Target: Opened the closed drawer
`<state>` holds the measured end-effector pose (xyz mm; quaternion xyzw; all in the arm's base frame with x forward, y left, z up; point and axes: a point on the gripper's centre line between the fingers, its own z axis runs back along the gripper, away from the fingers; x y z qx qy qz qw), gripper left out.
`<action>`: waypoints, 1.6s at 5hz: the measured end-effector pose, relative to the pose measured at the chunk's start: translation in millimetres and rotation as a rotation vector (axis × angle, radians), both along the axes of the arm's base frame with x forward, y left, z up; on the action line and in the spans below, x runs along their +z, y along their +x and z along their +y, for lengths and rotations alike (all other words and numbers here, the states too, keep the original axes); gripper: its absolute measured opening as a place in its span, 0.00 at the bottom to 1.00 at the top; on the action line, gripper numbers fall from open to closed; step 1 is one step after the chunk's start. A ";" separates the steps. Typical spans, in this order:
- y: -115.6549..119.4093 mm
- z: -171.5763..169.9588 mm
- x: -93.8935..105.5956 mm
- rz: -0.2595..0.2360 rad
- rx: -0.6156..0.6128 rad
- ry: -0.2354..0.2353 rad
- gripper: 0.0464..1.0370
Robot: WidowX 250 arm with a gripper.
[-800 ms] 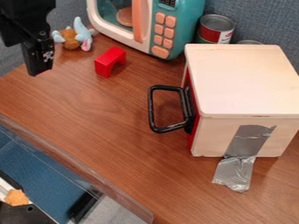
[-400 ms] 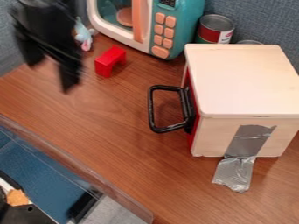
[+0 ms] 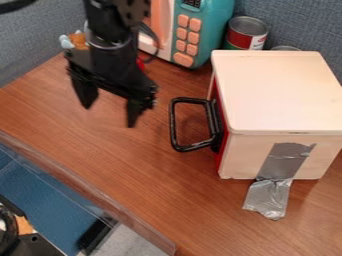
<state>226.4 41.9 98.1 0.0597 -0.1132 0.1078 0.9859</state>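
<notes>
Hand (image 3: 109,115) nearer the handle (image 3: 173,125) than before, fingers (image 3: 135,111) apart, over woodgrain tabletop (image 3: 153,195), partition (image 3: 40,37) behind.

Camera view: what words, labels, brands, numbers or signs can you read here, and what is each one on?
None can be read with certainty.
Display on the toy microwave: marks like digits, too small to read.
Label on the can: print too small to read.
Box: no writing that I can make out.
</notes>
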 end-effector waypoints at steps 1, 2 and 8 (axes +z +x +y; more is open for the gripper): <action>22.8 -5.4 -2.0 -0.057 0.105 -0.052 0.96; 42.9 -8.3 -7.1 -0.115 0.185 -0.105 0.96; 72.8 -38.6 -42.6 -0.107 0.224 -0.143 0.96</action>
